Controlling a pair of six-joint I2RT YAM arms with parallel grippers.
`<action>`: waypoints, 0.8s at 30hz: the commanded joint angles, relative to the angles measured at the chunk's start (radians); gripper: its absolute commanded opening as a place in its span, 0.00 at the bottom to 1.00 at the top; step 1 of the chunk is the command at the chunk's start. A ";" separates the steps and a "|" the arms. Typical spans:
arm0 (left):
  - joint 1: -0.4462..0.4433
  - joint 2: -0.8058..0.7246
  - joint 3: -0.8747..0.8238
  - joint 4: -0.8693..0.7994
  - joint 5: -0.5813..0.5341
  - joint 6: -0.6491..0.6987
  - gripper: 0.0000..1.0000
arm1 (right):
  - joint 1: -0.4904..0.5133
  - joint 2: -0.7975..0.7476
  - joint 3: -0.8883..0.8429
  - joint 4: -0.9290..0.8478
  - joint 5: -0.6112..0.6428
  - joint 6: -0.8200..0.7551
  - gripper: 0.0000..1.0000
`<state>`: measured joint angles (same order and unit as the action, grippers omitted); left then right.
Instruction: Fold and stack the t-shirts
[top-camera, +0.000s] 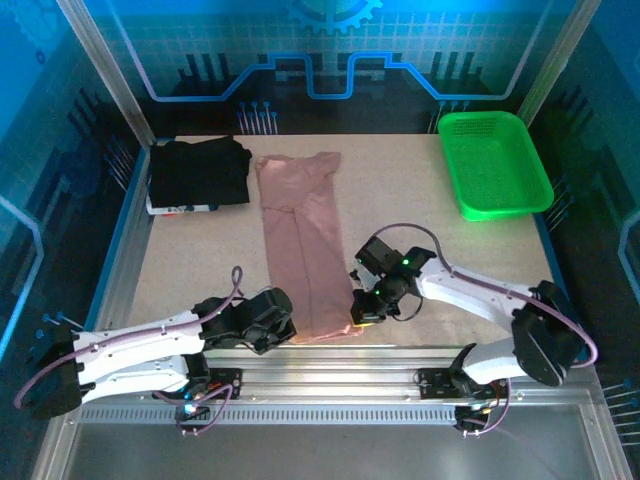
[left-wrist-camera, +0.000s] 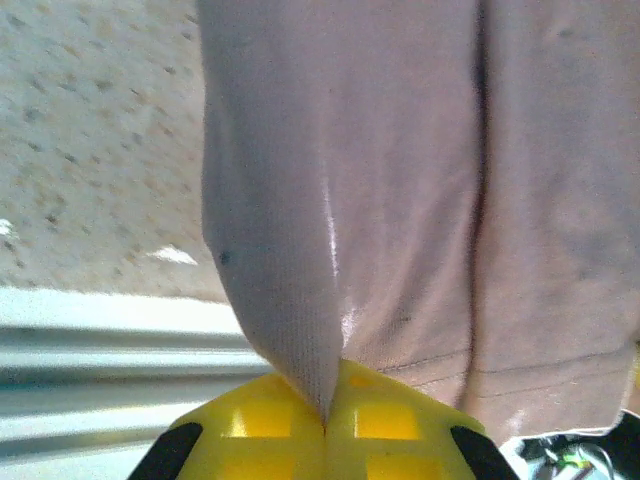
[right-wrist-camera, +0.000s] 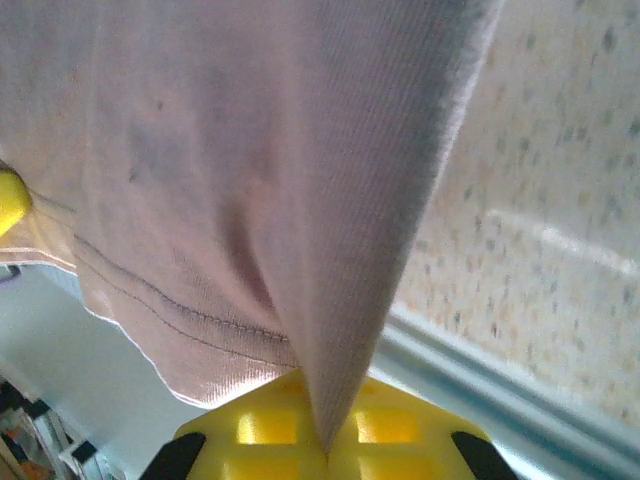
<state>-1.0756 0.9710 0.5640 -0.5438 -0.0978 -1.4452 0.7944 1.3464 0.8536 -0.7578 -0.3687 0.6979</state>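
Two grips, top view: left pincer (top-camera: 285, 325) and right pincer (top-camera: 362, 310) sat at the near hem corners of the pink t-shirt (top-camera: 300, 230). It lay on the worktop (top-camera: 430, 230), long axis near-to-far, collar end far, just beside the black t-shirt (top-camera: 200, 172). Left wrist: jaws clamped tight on pink cloth. Right wrist: same, pinching the hem.

The pink shirt (top-camera: 305, 250) is lying mid-table as a long narrow strip with its sides folded in, running from far to near with the wider end far away. Its hem (right-wrist-camera: 170, 318) is showing a double stitch line at the near end, and both near corners are standing up in tight pinched peaks. The black shirt (top-camera: 200, 172) is sitting folded at the far left, just beside the pink one's far end.
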 joint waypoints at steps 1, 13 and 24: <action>-0.023 -0.004 0.070 -0.097 -0.046 -0.031 0.00 | 0.018 -0.095 -0.005 -0.097 0.030 0.078 0.00; 0.321 0.016 0.316 -0.099 0.063 0.205 0.00 | -0.154 0.120 0.449 -0.247 0.022 -0.121 0.00; 0.732 0.261 0.455 -0.005 0.319 0.438 0.00 | -0.308 0.621 1.025 -0.373 -0.029 -0.273 0.00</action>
<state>-0.4072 1.1854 0.9573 -0.5735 0.1261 -1.1149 0.5098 1.8908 1.7634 -1.0473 -0.3771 0.4843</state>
